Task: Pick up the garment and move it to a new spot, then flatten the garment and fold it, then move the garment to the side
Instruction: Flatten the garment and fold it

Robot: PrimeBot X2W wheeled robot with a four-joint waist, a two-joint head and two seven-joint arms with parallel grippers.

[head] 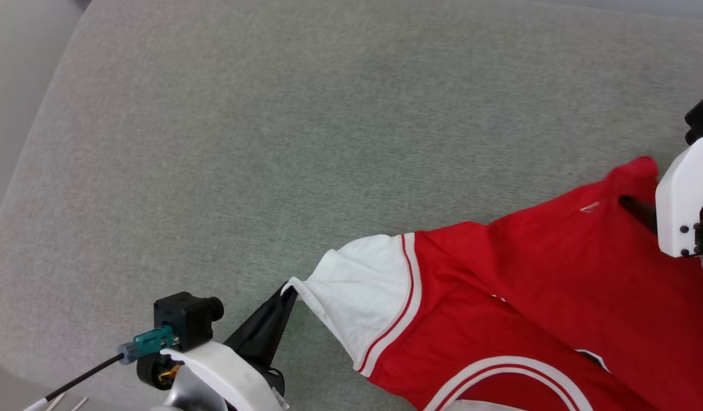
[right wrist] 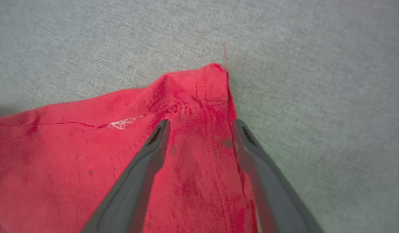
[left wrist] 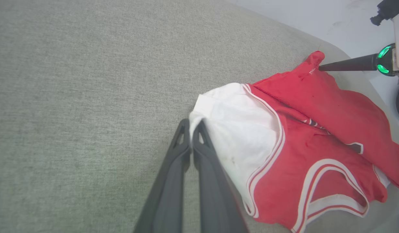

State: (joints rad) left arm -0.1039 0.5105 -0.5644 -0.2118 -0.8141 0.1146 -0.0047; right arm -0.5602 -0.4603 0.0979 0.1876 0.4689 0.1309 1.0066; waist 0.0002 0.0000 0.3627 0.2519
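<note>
One red garment (head: 528, 285) lay on the grey cushion (head: 271, 142), at its near right, its long axis slanting from white sleeve to far red corner. Of two grippers, the left gripper (left wrist: 191, 124) pinched the sleeve hem (fingers together), and the right gripper (right wrist: 201, 124) straddled that corner, jaws apart.

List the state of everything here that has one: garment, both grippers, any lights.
garment: unfolded and rumpled, lying on the grey fabric surface, with its white sleeve stretched toward the left gripper.
left gripper: shut on the white sleeve's edge.
right gripper: open, fingers astride a red corner of the garment.
light ring on the right arm: lit green.
</note>
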